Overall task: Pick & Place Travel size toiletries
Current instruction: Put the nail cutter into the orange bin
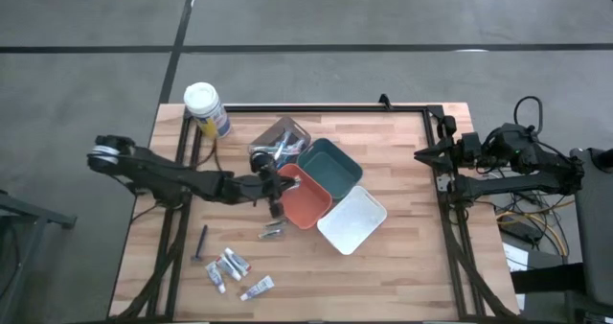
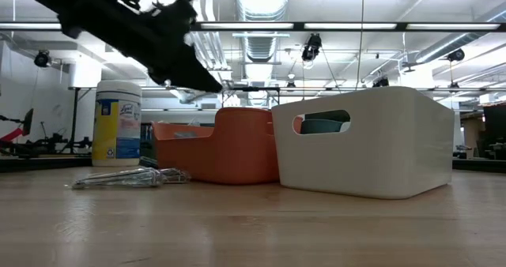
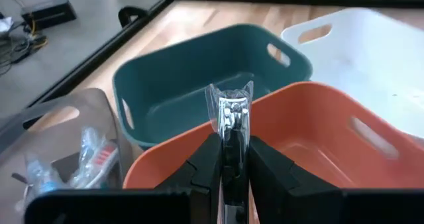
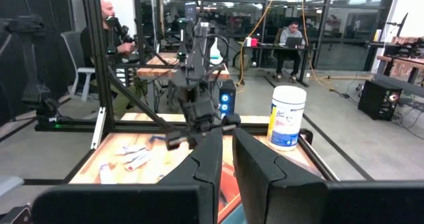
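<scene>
On the counter (image 1: 402,266), the orange tray (image 1: 305,197) sits right under the left end effector (image 1: 275,192), beside the teal tray (image 1: 329,166) and white tray (image 1: 351,219). The left end effector is pinched on a shiny packet (image 3: 230,111), its long axis pointing out over the orange rim. More toiletries (image 1: 233,270) lie behind. The right end effector (image 4: 225,159), narrow, waits well apart.

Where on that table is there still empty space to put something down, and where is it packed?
Bare wood runs along the table's right side, between the white tray and the frame, and along the back edge right of the canister. It is crowded mid-left: the clear bin, teal tray, orange tray and left tool bunch together, with tubes near the front.
</scene>
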`<state>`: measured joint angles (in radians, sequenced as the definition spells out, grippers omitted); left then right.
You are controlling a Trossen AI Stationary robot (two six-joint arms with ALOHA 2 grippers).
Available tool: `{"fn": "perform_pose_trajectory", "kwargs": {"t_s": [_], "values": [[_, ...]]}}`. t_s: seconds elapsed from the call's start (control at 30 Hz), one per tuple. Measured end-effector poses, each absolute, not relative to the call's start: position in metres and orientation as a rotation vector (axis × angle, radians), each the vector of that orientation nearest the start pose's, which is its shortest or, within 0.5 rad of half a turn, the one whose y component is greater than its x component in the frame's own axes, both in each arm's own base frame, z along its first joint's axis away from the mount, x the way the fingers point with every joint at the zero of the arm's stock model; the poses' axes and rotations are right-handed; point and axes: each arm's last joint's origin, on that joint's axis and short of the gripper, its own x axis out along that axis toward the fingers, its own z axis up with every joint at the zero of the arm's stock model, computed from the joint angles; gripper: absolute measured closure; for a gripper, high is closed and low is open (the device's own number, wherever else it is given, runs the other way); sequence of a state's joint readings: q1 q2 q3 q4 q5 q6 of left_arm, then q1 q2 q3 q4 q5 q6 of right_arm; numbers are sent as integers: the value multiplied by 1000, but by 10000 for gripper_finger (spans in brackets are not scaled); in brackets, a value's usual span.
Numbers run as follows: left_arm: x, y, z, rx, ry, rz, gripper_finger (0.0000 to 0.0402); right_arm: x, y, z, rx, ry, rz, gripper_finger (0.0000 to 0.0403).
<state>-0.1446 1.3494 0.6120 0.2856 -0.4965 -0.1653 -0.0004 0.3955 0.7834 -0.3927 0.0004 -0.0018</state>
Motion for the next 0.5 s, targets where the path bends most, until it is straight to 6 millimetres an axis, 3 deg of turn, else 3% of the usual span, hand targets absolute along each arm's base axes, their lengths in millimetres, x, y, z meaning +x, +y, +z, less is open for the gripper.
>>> {"fn": "perform_pose_trajectory", "kwargs": {"t_s": [0.27,0.5], "values": [[299,-28,182,18,479,384,339,77,0,353,-2,5,0,369],[308,-29,169,39,540,388,333,77,0,353,-1,5,0,369]]}}
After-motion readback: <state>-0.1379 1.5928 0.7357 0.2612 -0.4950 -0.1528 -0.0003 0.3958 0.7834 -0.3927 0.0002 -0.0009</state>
